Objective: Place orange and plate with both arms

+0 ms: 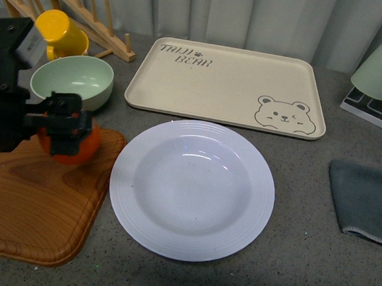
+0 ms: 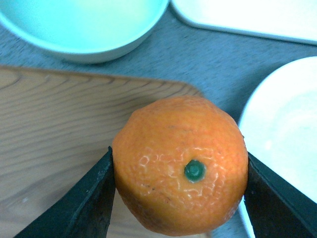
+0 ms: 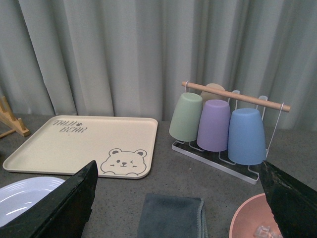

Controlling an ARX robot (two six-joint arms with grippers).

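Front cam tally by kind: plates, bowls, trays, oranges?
Plates: 1, white plate
Bowls: 1, green bowl
Trays: 2, bear tray, wooden tray
Oranges: 1, orange
Total: 5

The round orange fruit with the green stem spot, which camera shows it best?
The left wrist view: the round orange fruit appears large, dimpled skin and stem spot clear, gripped by the left gripper. The front view shows only its edge behind that gripper. The right wrist view misses it.
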